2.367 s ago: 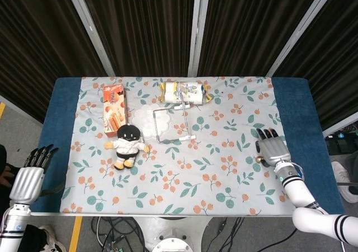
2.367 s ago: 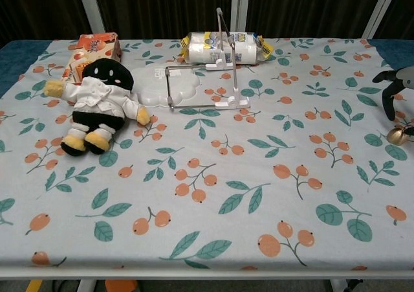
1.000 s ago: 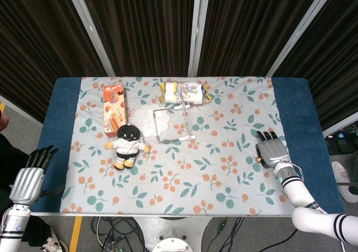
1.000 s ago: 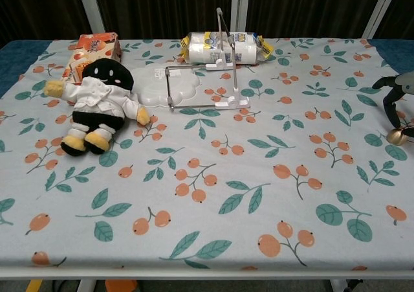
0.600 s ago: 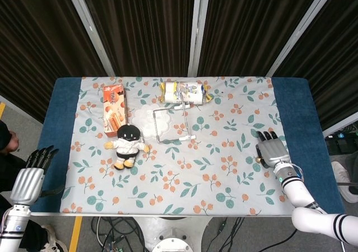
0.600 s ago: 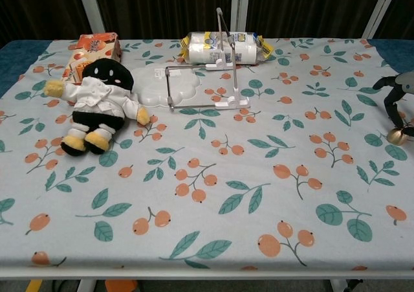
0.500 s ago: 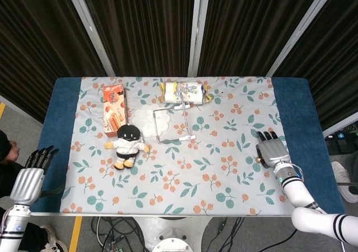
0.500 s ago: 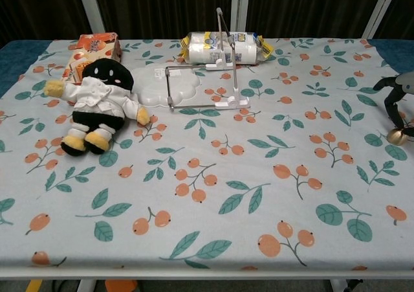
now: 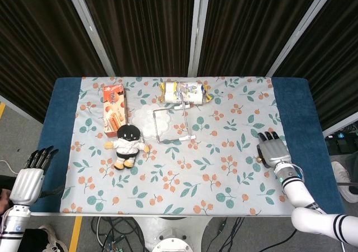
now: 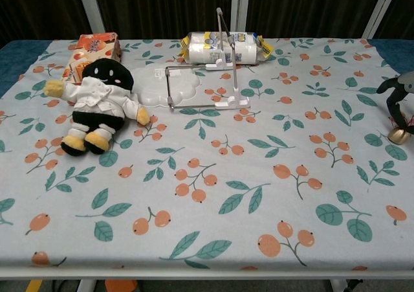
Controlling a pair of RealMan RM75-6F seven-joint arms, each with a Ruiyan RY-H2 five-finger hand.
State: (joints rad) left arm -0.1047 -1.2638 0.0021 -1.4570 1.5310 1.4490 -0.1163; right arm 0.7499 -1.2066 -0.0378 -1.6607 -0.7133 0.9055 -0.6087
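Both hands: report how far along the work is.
Done: nothing shows as moved; the plush doll, biscuit box, wrapped rolls and wire stand lie untouched. In hand: nothing firmly yet; the right hand is closing on a small gold ball at the cloth's right edge, and the left hand hangs off the table. Left: finishing the grasp.

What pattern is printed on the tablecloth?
The tablecloth is pale with orange berries and teal leaves; it shows clearest in the chest view.

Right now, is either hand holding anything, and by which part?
The right hand is closing on a small gold ball with its fingers. It is over the floral cloth at the table's right side, fingers curling in. The left hand hangs off the table's left edge, fingers apart.
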